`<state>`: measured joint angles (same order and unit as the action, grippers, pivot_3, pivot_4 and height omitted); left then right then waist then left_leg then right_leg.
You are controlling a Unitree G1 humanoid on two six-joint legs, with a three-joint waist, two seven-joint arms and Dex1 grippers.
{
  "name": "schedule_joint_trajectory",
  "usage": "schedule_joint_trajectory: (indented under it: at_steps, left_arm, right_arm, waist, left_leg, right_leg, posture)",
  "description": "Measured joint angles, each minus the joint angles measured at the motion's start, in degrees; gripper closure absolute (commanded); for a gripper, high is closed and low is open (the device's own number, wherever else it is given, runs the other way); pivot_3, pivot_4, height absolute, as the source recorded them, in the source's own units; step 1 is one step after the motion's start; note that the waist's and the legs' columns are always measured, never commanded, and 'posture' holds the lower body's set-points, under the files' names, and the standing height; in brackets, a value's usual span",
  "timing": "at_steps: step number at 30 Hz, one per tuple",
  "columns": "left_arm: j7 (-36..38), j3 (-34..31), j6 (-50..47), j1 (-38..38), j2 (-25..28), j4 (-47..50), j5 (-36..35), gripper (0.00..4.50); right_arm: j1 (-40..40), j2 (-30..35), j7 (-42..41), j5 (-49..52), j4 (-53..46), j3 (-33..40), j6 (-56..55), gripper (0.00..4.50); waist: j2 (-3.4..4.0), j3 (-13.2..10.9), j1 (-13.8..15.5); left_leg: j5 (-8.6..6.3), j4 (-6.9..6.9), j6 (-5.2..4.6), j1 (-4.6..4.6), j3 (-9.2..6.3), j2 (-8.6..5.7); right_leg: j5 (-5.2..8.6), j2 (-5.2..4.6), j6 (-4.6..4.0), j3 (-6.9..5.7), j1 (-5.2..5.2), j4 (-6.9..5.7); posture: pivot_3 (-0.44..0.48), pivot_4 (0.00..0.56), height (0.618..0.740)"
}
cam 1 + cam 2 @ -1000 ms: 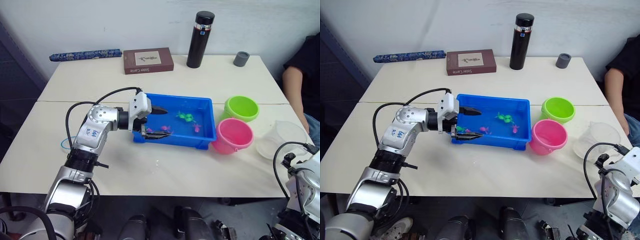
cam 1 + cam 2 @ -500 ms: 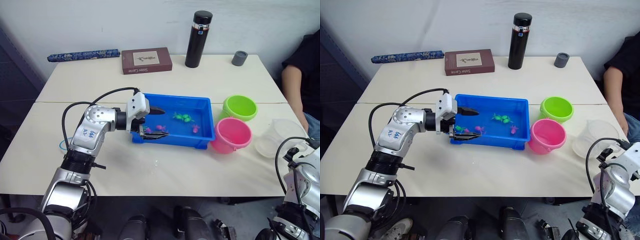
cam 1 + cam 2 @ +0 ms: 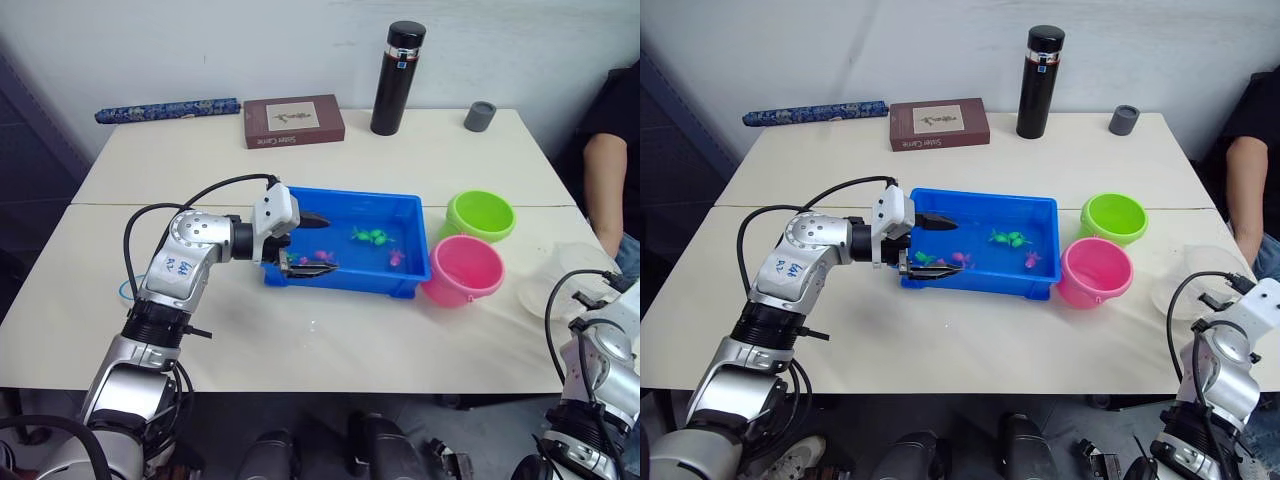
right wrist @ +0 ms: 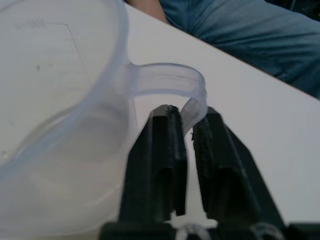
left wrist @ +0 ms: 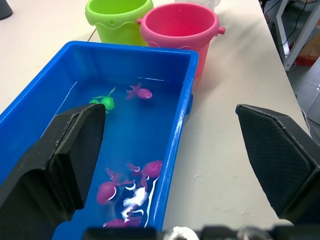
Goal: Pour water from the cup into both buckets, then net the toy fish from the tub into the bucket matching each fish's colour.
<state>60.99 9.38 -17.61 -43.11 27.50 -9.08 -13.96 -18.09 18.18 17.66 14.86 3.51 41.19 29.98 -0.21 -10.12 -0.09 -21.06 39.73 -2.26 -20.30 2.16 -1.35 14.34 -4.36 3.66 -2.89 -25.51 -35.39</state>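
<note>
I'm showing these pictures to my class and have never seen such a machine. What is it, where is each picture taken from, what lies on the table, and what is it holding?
It is a two-armed humanoid robot. Two pictures come from its head, two from its wrists. On the table sit a blue tub holding small toy fish, a green bucket and a pink bucket. The left pincer is open, straddling the tub's near wall. The right pincer grips the clear cup by its handle.

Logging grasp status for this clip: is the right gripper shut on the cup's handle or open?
Shut on it. In the right wrist view the right gripper has its two fingers pinching the lower end of the clear cup handle.
</note>
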Motion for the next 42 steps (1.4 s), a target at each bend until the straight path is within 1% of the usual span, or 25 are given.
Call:
schedule_joint_trajectory:
  at_steps: [13, 14, 16, 19, 25, 30, 34, 42]
  left_arm:
    - [-0.4, -0.2, -0.8, 0.2, -0.1, 0.4, -0.4, 0.00]
    - [-0.4, -0.4, -1.0, 0.2, -0.1, 0.4, -0.6, 0.00]
    - [-0.2, -0.6, -1.0, 0.2, -0.5, 0.3, -1.5, 0.00]
    - [0.0, -1.6, -1.0, -0.4, -1.0, -0.4, -2.2, 0.00]
    - [0.9, -2.2, -0.9, -1.9, -1.6, -1.8, -2.7, 0.00]
    - [1.5, -2.2, -0.4, -2.0, -1.9, -3.3, -2.7, 0.00]
    - [1.8, -2.2, 0.7, -2.7, -2.2, -5.1, -2.7, 0.00]
    - [2.8, -2.2, 1.5, -3.7, -2.9, -6.6, -2.7, 0.00]
  right_arm:
    - [2.4, 0.7, -1.5, 2.4, -1.3, 0.1, -0.9, 4.47]
    - [3.0, 0.8, -2.1, 2.8, -1.9, 0.1, -0.9, 4.47]
    - [5.9, 2.1, -6.2, 3.7, -4.3, -0.8, -0.9, 4.47]
    - [7.4, 3.5, -9.4, 4.8, -5.8, -0.9, -0.8, 4.47]
    - [8.0, 9.4, -15.8, 7.1, -8.4, -0.8, -0.7, 4.47]
    - [9.8, 15.1, -21.1, 7.0, -11.4, -1.4, -0.6, 4.47]
    - [10.9, 19.2, -24.5, 5.8, -13.9, -3.6, -0.6, 4.47]
    - [14.0, 24.5, -29.0, 0.6, -19.9, -9.8, -0.7, 4.47]
  waist:
    - [0.00, 0.0, 0.0]
    - [0.00, 0.0, 0.0]
    - [0.04, 0.0, 0.0]
    - [0.05, 0.0, 0.0]
    - [0.09, 0.0, 0.0]
    - [0.09, 0.0, 0.1]
    - [0.09, 0.0, 0.2]
    - [0.08, 0.0, 0.4]
  left_leg:
    - [0.01, -0.02, -0.01, -0.02, -0.01, 0.00]
    - [0.01, -0.03, -0.01, -0.02, -0.01, 0.00]
    - [0.01, -0.05, -0.01, -0.02, -0.01, 0.00]
    - [0.01, -0.05, -0.02, -0.01, 0.00, 0.00]
    - [0.01, -0.07, -0.02, 0.00, 0.01, 0.00]
    - [0.01, -0.07, -0.02, -0.02, 0.02, 0.00]
    - [0.02, -0.06, -0.03, -0.01, 0.02, -0.01]
    - [0.02, -0.05, -0.03, -0.03, 0.02, -0.02]
  right_leg:
    - [0.00, -0.01, 0.00, -0.01, 0.00, 0.04]
    - [0.00, -0.01, 0.00, -0.01, 0.00, 0.05]
    - [0.00, -0.01, 0.00, -0.01, 0.00, 0.06]
    - [0.00, 0.00, 0.00, 0.00, 0.00, 0.05]
    - [0.00, 0.02, 0.00, -0.01, -0.01, 0.07]
    - [0.00, 0.02, 0.01, -0.02, 0.00, 0.09]
    - [-0.01, 0.03, 0.02, -0.02, 0.00, 0.09]
    - [-0.02, 0.04, 0.04, -0.04, 0.00, 0.13]
  posture:
    - [0.000, 0.150, 0.740]
    - [0.000, 0.150, 0.740]
    - [0.000, 0.150, 0.740]
    - [0.000, 0.150, 0.740]
    - [0.000, 0.150, 0.740]
    - [0.000, 0.150, 0.740]
    - [0.000, 0.150, 0.740]
    - [0.000, 0.150, 0.740]
